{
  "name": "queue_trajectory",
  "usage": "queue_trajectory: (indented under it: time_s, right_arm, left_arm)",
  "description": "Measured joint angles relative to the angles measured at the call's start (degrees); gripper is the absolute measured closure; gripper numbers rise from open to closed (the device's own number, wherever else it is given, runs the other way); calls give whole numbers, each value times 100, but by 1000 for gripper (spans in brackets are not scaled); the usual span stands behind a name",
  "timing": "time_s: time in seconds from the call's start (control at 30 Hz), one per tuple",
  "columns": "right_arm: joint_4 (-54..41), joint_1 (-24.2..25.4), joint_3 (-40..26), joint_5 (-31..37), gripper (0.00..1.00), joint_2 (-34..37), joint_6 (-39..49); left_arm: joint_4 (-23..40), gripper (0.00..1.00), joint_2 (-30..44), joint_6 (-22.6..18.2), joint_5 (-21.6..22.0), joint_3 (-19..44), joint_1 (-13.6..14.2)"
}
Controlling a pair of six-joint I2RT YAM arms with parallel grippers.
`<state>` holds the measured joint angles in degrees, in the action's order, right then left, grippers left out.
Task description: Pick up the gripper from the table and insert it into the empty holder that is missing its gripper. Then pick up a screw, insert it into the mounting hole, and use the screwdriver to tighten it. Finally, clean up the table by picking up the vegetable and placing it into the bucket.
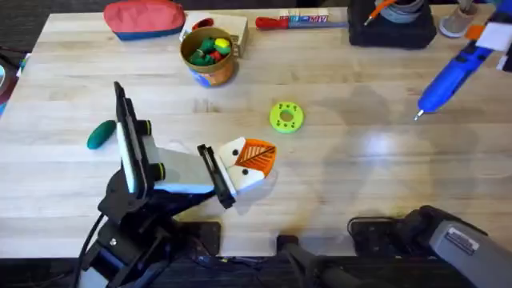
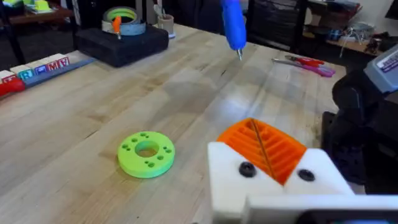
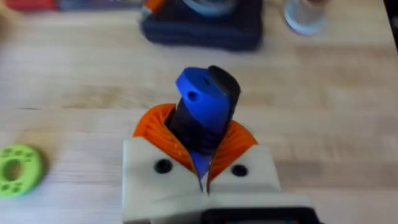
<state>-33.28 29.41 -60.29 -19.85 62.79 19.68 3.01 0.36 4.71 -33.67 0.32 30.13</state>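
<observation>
The work surface is a light wooden table (image 1: 360, 184) with planked grain. Along its far edge sit a red pouch (image 1: 144, 19), a red-handled tool (image 1: 292, 22) and a black box (image 1: 392, 24). The bucket (image 1: 210, 54), yellow-orange with coloured toy pieces inside, stands near the far edge just beside the pouch. The vegetable (image 1: 101, 134), dark green and oblong, lies on the table at the left, close beside the left arm. A lime-green disc with holes (image 1: 286, 117) lies near the table centre, apart from both grippers. The left gripper (image 1: 250, 162) rests low at the table centre; its white fingers with orange ribbed pads (image 2: 264, 146) are pressed together with no visible gap, and nothing is seen between them. The right gripper (image 3: 202, 158) is raised over the far right of the table. Its fingers are clamped around the screwdriver (image 1: 452, 74), a thick blue cylinder, with the orange pads (image 3: 155, 127) touching the body on both sides. In the overhead view the screwdriver is tilted, and its thin metal bit (image 1: 418, 115) points down and toward the table centre, clear of the surface. The loose gripper part and the holder cannot be identified.
</observation>
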Motion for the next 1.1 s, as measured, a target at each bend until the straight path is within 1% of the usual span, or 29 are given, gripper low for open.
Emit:
queue_trajectory:
  time_s: [0.1, 0.27, 0.37, 0.5, 0.6, 0.7, 0.83, 0.93, 1.1]
  right_arm:
    - [4, -436, 0, -316, 995, -513, -102]
    - [98, -1383, 27, -568, 995, -1232, -457]
    - [427, -1975, 283, -647, 995, -1632, -762]
    - [1581, -2826, 965, -680, 995, -2094, -1430]
    - [2763, -3606, 1528, -684, 995, -2328, -1957]
    - [3716, -4377, 1934, -724, 995, -2416, -2327]
    - [4401, -5316, 2149, -727, 995, -2384, -2550]
    - [4843, -5905, 2159, -755, 995, -2266, -2614]
    - [5546, -6661, 2159, -770, 995, -1900, -2675]
  left_arm:
    - [0, 989, 0, 0, 0, 0, 0]
    - [0, 989, 0, 2, 0, 0, 0]
    - [0, 989, 0, 1, 2, 0, 0]
    - [0, 989, 0, 1, 1, 0, 0]
    - [0, 989, 0, 0, 0, 0, 0]
    - [0, 989, 0, 0, 2, 0, 0]
    - [0, 989, 0, 2, 1, 0, 0]
    - [0, 989, 0, 0, 0, 0, 0]
    - [0, 989, 0, 0, 2, 0, 0]
